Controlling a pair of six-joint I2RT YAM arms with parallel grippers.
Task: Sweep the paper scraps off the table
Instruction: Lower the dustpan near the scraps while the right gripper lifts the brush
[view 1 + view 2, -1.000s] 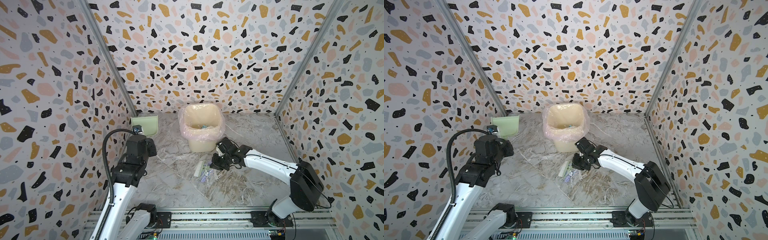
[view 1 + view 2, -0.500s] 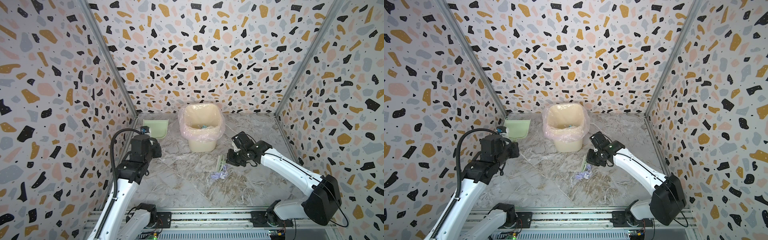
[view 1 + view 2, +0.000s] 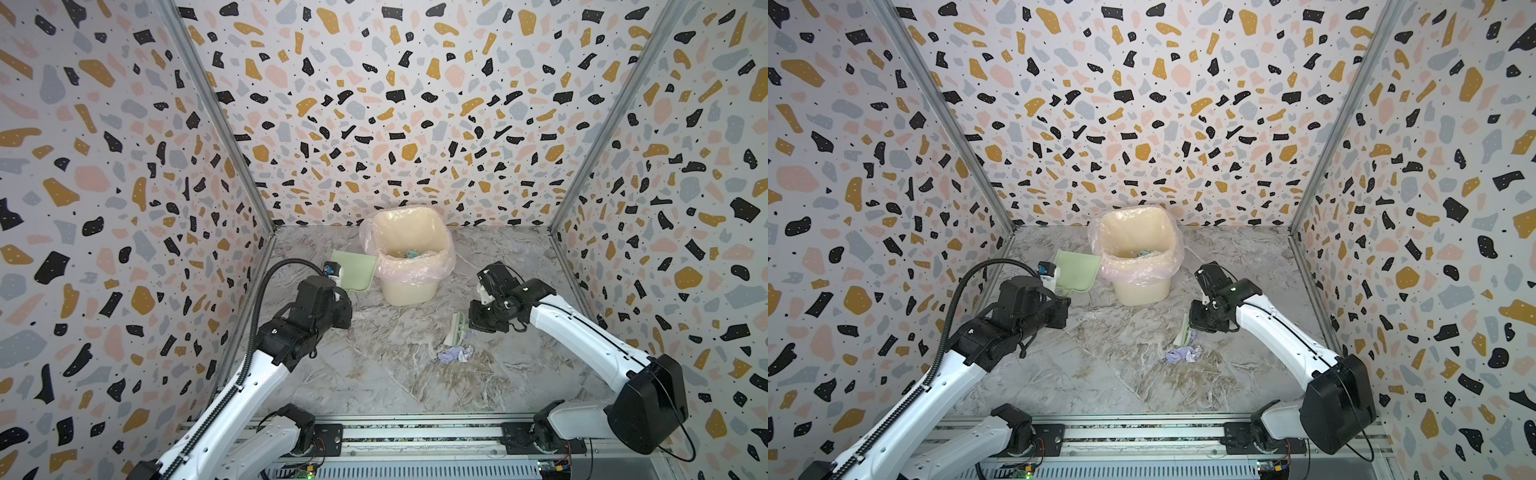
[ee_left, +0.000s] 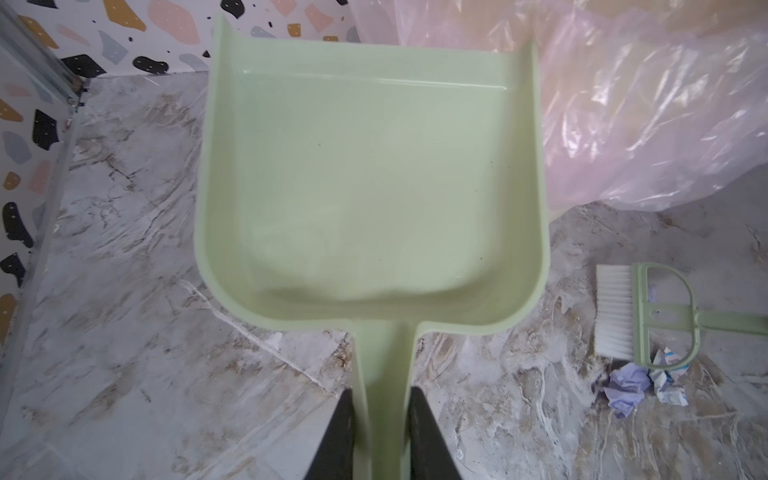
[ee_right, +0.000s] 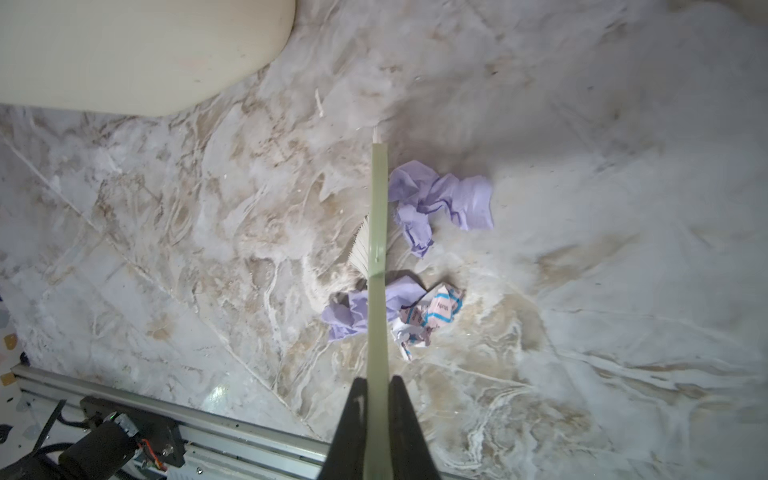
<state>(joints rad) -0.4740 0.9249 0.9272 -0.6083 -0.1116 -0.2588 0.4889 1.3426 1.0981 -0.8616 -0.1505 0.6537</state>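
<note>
Left gripper [image 4: 381,395]: fingers [image 4: 338,440] pinch the dustpan [image 4: 365,178] handle. The pan is empty and sits just beside the lined bin [image 3: 409,291], mouth toward the back wall, side-on to the mess.

Paper scraps [image 3: 455,354]: lavender plus one printed white, one clump and a separate lavender scrap behind the brush, on the bench [image 3: 374,374], right of centre, well apart from the pan.

Brush [image 3: 456,330]: head just beside the clump on its far side, long axis roughly front-to-back, bristles toward the pan. Can't tell if it touches the bench.

Right gripper [image 5: 378,384]: fingers [image 5: 353,415] clamped on the brush handle. This arm is the nearer one.

My read: the clump sits off the head's near end, not ahead of the bristles. The brush needs to get behind it before pushing left, and the pan mouth has to turn toward it.
</note>
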